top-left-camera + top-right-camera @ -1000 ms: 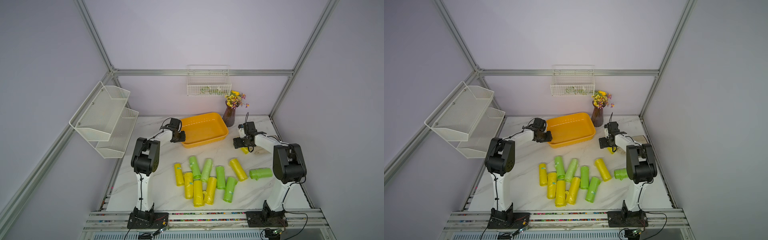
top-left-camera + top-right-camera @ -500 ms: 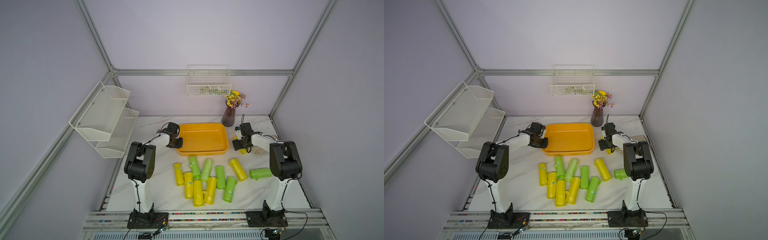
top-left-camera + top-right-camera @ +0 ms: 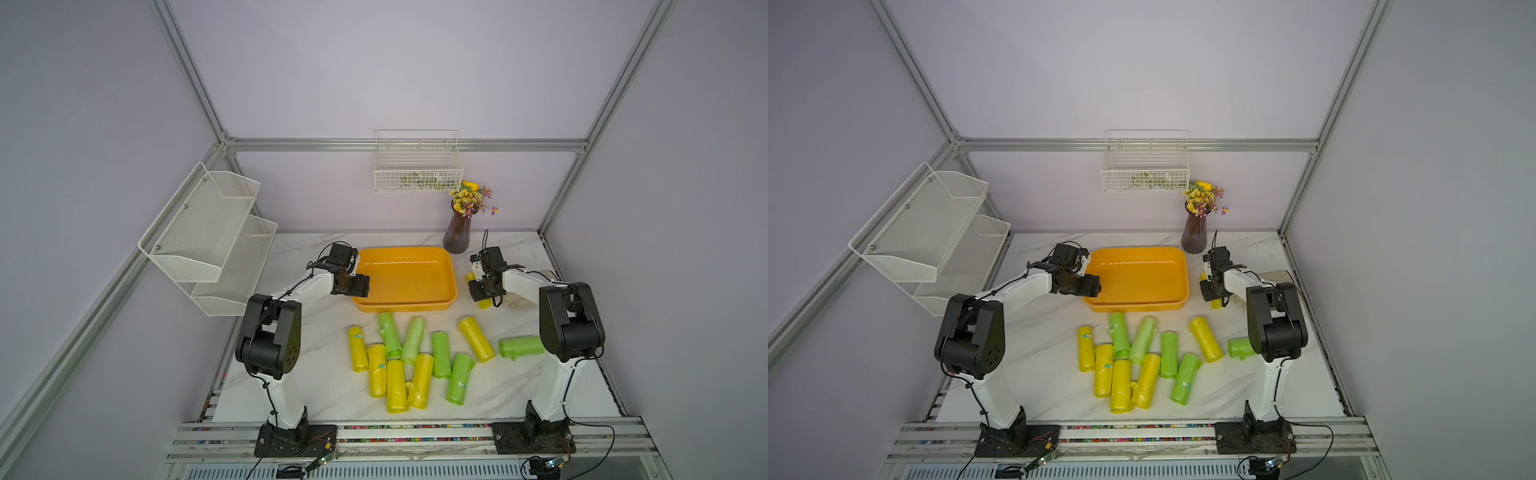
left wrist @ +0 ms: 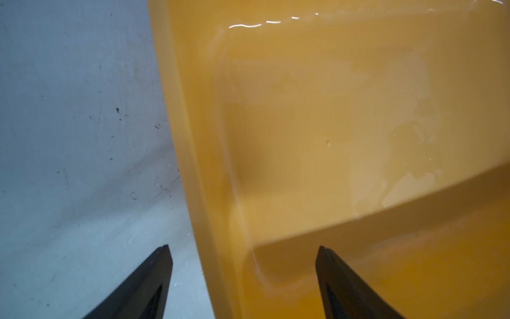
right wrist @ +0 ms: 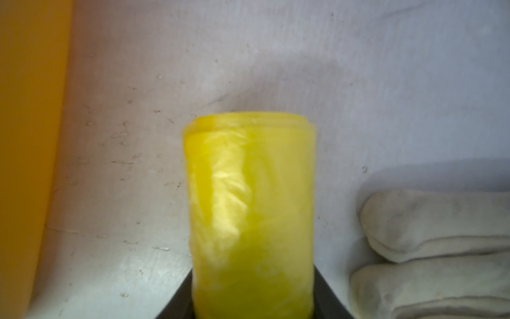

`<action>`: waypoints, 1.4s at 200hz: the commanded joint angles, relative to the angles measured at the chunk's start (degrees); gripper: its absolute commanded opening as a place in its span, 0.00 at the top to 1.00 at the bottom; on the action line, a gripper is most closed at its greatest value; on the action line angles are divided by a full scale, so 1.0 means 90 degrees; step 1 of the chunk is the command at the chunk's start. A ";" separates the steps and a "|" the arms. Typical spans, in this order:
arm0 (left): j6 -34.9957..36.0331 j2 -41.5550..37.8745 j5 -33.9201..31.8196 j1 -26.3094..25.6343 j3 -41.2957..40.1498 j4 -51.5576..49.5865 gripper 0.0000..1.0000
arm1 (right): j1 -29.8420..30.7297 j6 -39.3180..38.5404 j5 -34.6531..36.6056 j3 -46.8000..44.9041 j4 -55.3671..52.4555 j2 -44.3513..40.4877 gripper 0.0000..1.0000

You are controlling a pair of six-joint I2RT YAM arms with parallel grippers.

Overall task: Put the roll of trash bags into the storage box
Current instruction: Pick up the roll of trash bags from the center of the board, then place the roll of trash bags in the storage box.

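Ideally the right gripper (image 5: 254,290), clamped on the crinkled yellow cylindrical roll of plastic trash bags (image 5: 248,193), lifts it clear of the flared rim of the shallow orange-yellow plastic storage box (image 3: 405,308) before carrying it toward nine o'clock. The roll runs lengthwise between the jaws, jutting past their tips, just beside the box at its three o'clock. The left gripper (image 4: 242,246) stands open astride the box's nine o'clock rim.

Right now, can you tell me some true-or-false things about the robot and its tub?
1. The box is empty. True.
2. The right gripper grips a yellow roll. True.
3. The left gripper holds a green roll. False: it is open, astride the box's rim.
4. The vase stands in the box. False: it stands on the table, past the box's far corner.
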 commanded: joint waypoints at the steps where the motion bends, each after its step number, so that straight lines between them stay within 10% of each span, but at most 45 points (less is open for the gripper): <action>1: -0.0186 -0.0406 0.0076 -0.0033 -0.0091 0.0196 0.14 | 0.0026 0.0218 -0.0326 -0.0179 -0.0141 -0.0337 0.64; 123: -0.1136 -0.1395 -0.0593 0.0136 -0.0328 0.0775 0.03 | 0.1129 0.2720 -0.3264 0.0063 0.1768 -0.1952 0.68; 280: -0.1692 -0.1765 -0.0100 0.0362 -0.0887 0.0814 0.00 | 0.3231 0.6163 -0.3326 0.2013 0.4674 0.2053 0.73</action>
